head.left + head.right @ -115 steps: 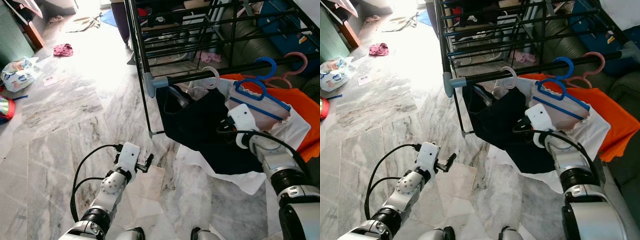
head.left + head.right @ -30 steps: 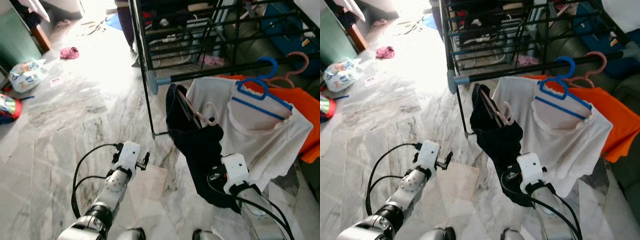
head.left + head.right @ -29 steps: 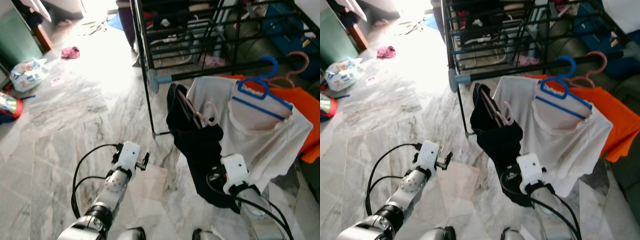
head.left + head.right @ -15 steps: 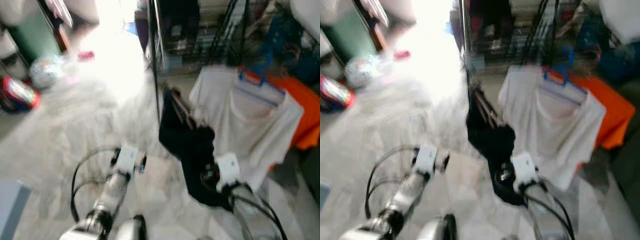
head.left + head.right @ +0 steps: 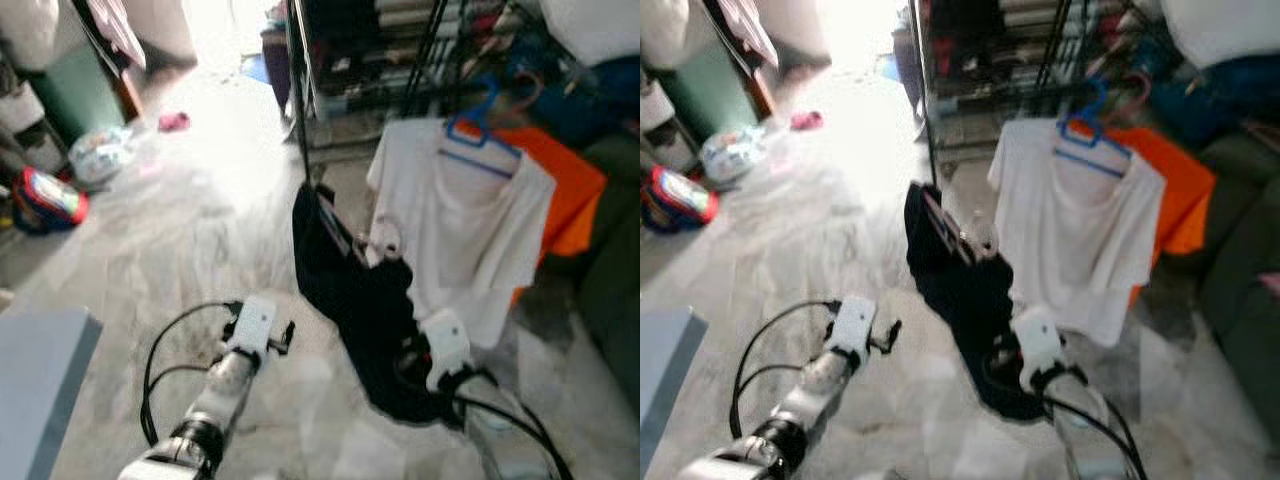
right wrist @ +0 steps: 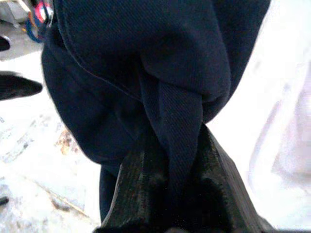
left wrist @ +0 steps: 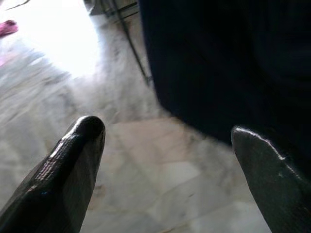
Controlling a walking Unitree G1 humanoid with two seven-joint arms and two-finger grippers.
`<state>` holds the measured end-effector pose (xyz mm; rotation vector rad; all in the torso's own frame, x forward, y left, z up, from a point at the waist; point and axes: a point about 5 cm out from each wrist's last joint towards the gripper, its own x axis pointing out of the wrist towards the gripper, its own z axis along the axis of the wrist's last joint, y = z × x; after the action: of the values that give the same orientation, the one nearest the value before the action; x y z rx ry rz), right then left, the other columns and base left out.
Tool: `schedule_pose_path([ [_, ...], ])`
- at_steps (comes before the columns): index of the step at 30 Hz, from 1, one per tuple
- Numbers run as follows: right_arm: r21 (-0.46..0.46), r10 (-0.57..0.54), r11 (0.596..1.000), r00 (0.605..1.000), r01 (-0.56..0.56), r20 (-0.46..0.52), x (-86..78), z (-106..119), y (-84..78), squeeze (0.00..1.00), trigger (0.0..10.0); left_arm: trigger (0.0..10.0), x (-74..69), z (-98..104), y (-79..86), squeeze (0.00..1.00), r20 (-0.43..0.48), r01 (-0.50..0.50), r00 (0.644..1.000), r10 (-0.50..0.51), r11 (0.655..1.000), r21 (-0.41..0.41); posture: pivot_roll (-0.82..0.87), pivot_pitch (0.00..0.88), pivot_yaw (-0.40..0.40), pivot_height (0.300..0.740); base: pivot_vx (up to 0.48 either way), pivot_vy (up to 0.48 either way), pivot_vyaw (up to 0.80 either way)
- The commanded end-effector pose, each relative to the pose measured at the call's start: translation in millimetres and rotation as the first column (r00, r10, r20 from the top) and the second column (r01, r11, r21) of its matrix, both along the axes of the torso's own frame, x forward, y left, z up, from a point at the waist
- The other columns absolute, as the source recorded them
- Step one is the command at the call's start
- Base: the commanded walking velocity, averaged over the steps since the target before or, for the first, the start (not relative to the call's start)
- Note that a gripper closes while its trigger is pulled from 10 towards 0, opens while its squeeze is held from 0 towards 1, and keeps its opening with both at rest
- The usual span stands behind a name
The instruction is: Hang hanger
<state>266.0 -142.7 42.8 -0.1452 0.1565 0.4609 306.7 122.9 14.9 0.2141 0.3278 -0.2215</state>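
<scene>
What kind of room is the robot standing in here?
Probably a laundry or drying corner of a home: a black metal drying rack stands on the grey marble floor, a white T-shirt on a blue plastic hanger hangs there, and the right gripper clamps a dark navy garment.

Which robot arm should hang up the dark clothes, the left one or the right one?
Probably the right. The right gripper is pinched on the dark garment, which hangs on its pale hanger. The left gripper is open above bare marble floor, holding nothing.
</scene>
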Motion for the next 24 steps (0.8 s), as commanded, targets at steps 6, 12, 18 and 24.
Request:
schedule_pose_path([
  [6, 0.018, 0.081, 0.997, 0.997, -0.081, 0.01, 3.0, 6.4, 32.1, 0.0, 10.0, 10.0, -14.3, -14.2, 21.9, 0.0, -0.037, -0.103, 0.994, 0.102, 0.994, -0.021, 0.06, 0.0, -0.039, 0.74, 0.0, 0.0, 0.0],
  [12, 0.059, 0.013, 0.998, 1.0, -0.011, -0.021, 2.7, -2.2, 28.1, 0.0, 10.0, 10.0, -20.7, -20.0, 23.9, 0.0, -0.059, -0.137, 0.989, 0.134, 0.989, -0.049, 0.08, 0.0, -0.043, 0.74, 0.0, 0.0, -0.14],
  [18, 0.044, -0.088, 0.995, 0.996, 0.088, 0.0, 3.1, -5.3, 22.6, 0.0, 10.0, 10.0, -25.8, -26.2, 21.1, 0.0, -0.097, -0.097, 0.991, 0.093, 0.995, -0.03, 0.05, 0.0, -0.024, 0.74, 0.0, -0.386, 0.57],
  [24, 0.083, -0.135, 0.987, 0.99, 0.139, -0.047, -2.1, -13.5, 19.5, 0.0, 10.0, 10.0, -22.5, -24.1, 23.8, 0.0, -0.104, -0.099, 0.99, 0.095, 0.995, -0.028, 0.03, 0.0, -0.009, 0.74, 0.0, -0.417, 0.25],
])
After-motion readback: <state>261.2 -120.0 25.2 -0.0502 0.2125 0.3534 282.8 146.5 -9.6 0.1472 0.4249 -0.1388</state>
